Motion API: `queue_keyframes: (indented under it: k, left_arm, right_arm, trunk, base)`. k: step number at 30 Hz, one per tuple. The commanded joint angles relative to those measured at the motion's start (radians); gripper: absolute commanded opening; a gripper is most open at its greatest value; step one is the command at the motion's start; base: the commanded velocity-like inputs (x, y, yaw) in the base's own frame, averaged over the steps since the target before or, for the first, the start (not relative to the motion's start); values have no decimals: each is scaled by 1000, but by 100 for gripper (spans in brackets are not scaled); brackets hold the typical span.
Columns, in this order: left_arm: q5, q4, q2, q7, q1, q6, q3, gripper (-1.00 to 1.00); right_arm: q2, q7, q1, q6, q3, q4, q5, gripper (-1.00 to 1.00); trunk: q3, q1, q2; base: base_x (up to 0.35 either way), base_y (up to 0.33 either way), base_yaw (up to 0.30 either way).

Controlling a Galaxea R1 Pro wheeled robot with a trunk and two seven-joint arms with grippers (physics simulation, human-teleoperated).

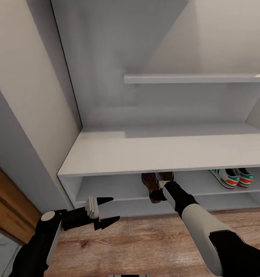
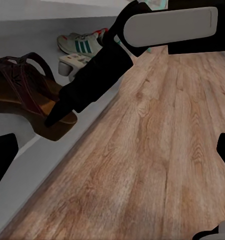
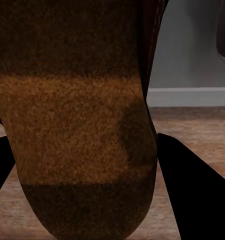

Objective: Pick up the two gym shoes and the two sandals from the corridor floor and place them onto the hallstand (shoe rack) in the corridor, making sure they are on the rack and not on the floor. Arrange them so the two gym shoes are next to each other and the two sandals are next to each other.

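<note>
Right gripper point(image 1: 155, 195) clamped on a sandal point(image 1: 149, 183) at the rack's point(image 1: 160, 152) upper slot; sneakers point(image 1: 230, 177) there too; left gripper point(image 1: 107, 211) open, empty, above the floor point(image 1: 145, 242)

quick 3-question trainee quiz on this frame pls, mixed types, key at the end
1. True or false: the two gym shoes lie on the corridor floor.
2. Which gripper is at the sandal in the hallstand's upper slot? A) left gripper B) right gripper
3. Fill in: the left gripper's fingers are ____ and hold nothing.

Key: 1. False, they sit side by side in the upper slot. 2. B. 3. Open.
</note>
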Motion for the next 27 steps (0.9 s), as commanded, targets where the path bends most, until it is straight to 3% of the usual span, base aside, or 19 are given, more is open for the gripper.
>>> queue_keyframes:
  k: [1, 23, 27]
  left_arm:
    - [-4, -1, 0, -6, -1, 11, 1, 100]
    - [-4, -1, 0, -7, -1, 11, 1, 100]
    - [-4, -1, 0, -7, -1, 11, 1, 100]
  right_arm:
    - [-1, -3, 0, 4, 8, -1, -9, -100]
    - [-3, -1, 0, -32, 12, 3, -9, -100]
    - [-3, -1, 0, -75, 12, 5, -9, -100]
  trunk:
    - [-1, 0, 0]
    - [-1, 0, 0]
    - [-1, 0, 0]
  base:
    - [0, 0, 0]
    - [0, 0, 0]
    - [0, 0, 0]
